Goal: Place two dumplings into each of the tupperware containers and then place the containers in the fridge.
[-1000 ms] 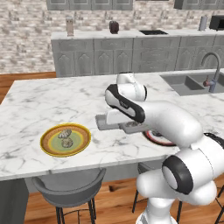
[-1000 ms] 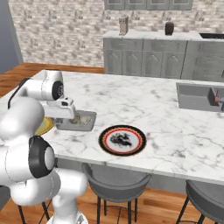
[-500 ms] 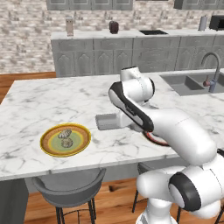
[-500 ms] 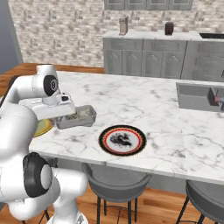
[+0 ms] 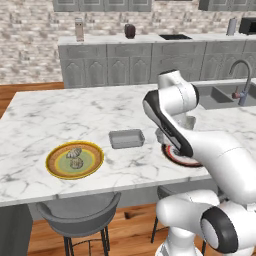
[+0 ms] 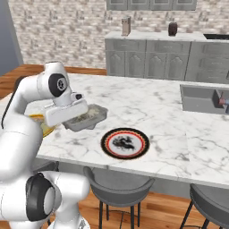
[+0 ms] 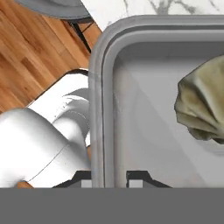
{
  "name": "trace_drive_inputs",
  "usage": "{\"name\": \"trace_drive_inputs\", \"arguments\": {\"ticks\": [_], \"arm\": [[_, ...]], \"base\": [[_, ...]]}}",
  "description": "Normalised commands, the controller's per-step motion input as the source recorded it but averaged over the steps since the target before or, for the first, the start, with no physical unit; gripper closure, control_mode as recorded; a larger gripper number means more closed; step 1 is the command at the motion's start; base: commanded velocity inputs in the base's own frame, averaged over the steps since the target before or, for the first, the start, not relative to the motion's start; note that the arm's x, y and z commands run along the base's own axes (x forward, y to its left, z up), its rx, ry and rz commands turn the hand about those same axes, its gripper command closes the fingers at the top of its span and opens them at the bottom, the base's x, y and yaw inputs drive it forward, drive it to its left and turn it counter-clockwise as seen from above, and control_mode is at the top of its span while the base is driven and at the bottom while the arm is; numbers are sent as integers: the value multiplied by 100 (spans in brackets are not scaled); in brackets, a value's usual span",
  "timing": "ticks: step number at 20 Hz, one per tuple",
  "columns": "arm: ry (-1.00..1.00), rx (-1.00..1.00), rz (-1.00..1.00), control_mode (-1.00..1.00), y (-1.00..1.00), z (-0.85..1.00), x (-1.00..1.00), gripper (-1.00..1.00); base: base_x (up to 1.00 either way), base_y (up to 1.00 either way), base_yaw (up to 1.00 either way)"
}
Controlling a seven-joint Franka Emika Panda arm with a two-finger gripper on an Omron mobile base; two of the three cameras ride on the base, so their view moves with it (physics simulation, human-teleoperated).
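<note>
Left of centre in the right view, gripper (image 6: 75,115) pinches tray (image 6: 85,118) rim — keep it level so dumplings (image 7: 202,105) stay put.

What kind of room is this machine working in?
It looks like a home kitchen: a marble island counter with stools, a sink with a tap, and grey cupboards along a stone-tiled wall.

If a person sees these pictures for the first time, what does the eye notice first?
First, the gripper shut on the rim of a tupperware container with a dumpling inside, lifted above the marble island. Then the yellow plate with two dumplings near the island's front edge, and another container beside it.
</note>
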Motion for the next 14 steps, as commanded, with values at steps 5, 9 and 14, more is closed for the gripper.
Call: {"name": "trace_drive_inputs", "arguments": {"ticks": [5, 9, 14], "arm": [[0, 0, 50, -100, -39, 5, -35, 100], [0, 1, 36, -100, -46, 33, -51, 100], [1, 5, 13, -100, -22, 63, -39, 100]], "base": [[0, 0, 0], [0, 0, 0], [0, 0, 0]]}}
